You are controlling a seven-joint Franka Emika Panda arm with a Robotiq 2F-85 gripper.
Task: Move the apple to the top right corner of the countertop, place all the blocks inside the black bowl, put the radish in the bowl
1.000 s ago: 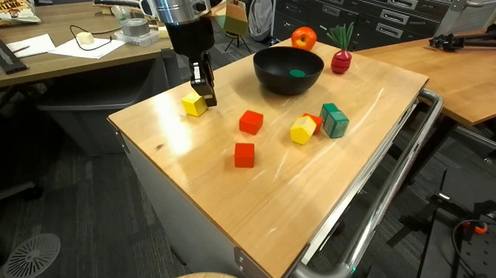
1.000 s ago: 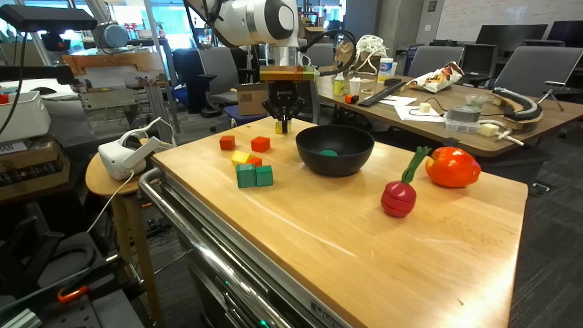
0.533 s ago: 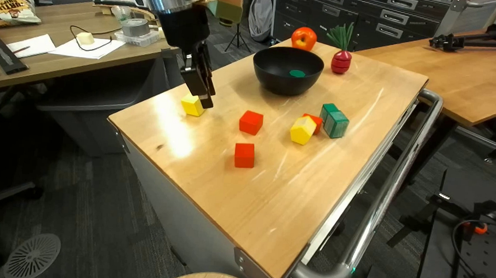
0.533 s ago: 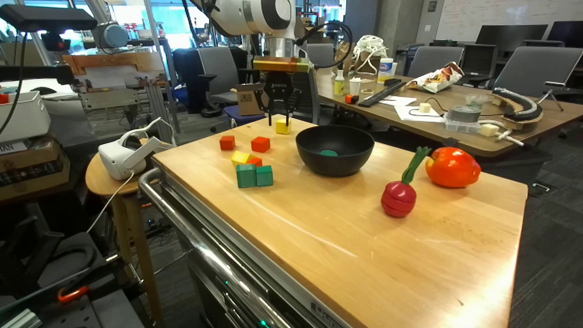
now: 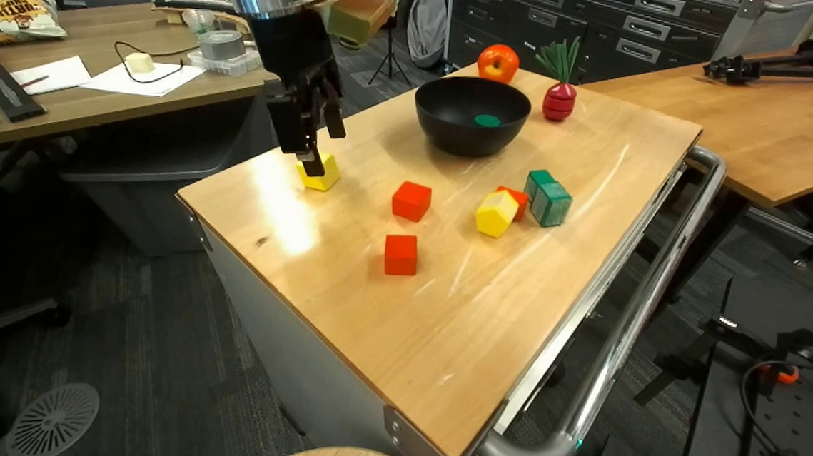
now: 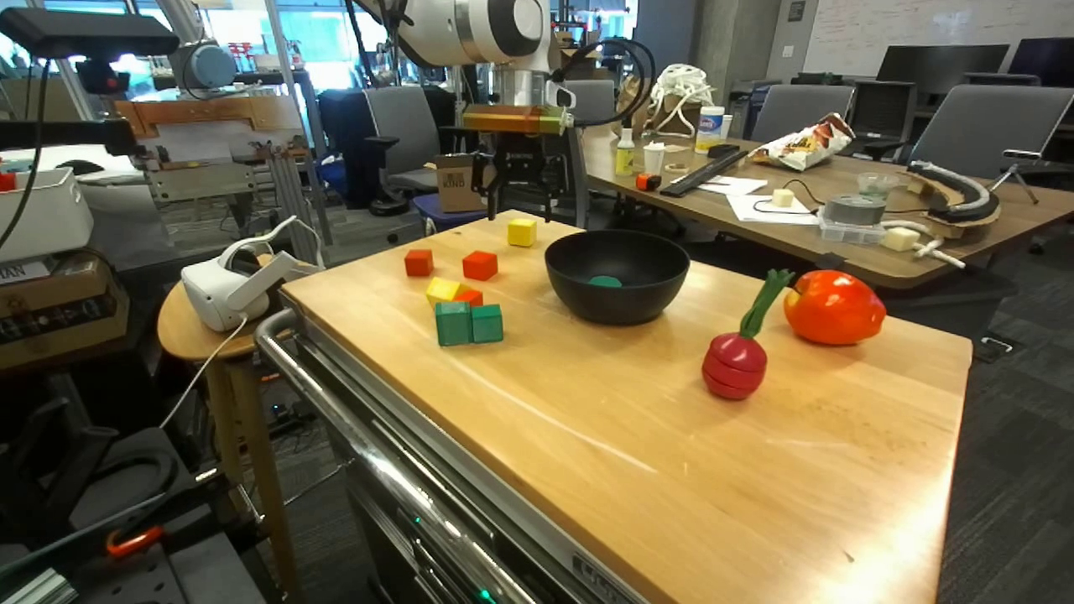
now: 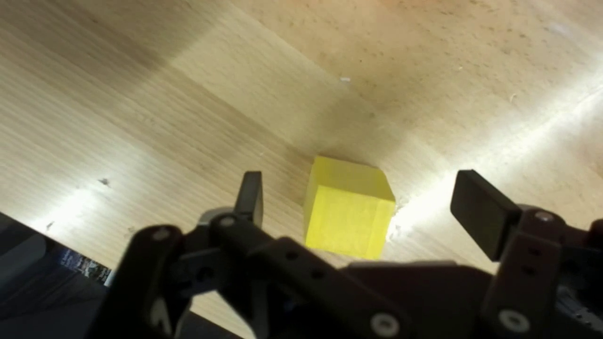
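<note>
Wrist view: A yellow block point(image 7: 348, 220) rests on the wooden counter point(image 7: 212, 84), framed between the parted fingers of the gripper point(image 7: 365, 200), touching neither pad. Its flat faces and crisp edges suggest painted wood, light, stiff and hard to break, though smooth paint could slide; the two sides facing the pads look the best hold, with a slight turn of the jaws to meet them squarely. In an exterior view, the gripper point(image 6: 520, 216), wide and holding nothing, hangs above the block, apart from the bowl point(image 6: 617, 306), where a green shape point(image 6: 605, 282) shows, probably a block. The radish point(image 6: 734, 367), upright near the apple point(image 6: 835, 309), has lines round its body and may part if lifted by its leaves, so the belly seems the safer grip; the apple, glossy and apparently hard, could roll unless taken across its middle. In an exterior view, a finger hides part of the yellow block point(image 5: 330, 173). A red block point(image 5: 411, 200) and another red block point(image 5: 401, 255) stand apart, each likely an easy pinch across opposite sides; a third red block point(image 5: 520, 203), crowded by the other yellow block point(image 5: 497, 214), and two green blocks point(image 5: 551, 203), apparently touching, may drag a neighbour along if gripped on the inner faces
</note>
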